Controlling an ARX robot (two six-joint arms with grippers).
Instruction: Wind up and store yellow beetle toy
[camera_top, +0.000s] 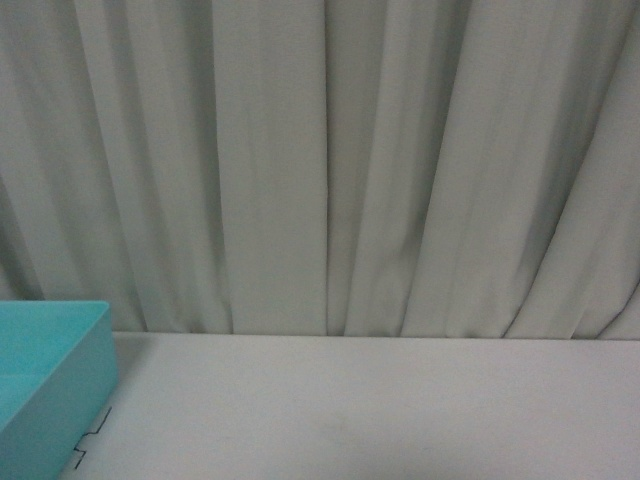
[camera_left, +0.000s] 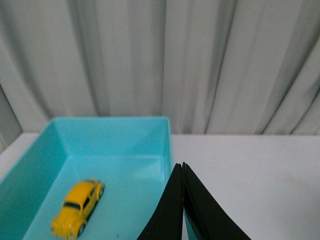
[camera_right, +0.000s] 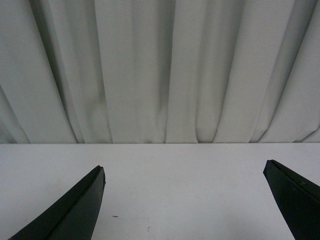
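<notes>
1. Black fingers (camera_left: 192, 210) of the left gripper (camera_left: 183, 167) are sitting nearest the lens in the left wrist view, pressed together tip to tip with nothing between them.
2. Beyond and beside those fingertips, a turquoise bin (camera_left: 167, 145) is lying on the white table (camera_left: 250, 170); the closed tips are at its right-hand wall.
3. Inside the bin, the yellow beetle toy (camera_left: 78, 207) is resting on its wheels on the bin floor, off to one side of the left gripper and apart from it.
4. Right gripper (camera_right: 184, 170) is showing spread wide, its two fingers (camera_right: 75, 210) well apart and holding nothing, over bare table.
5. Front view is showing only a corner of the bin (camera_top: 60, 380), the table and a pleated grey curtain (camera_top: 320, 160); neither arm is appearing there.
</notes>
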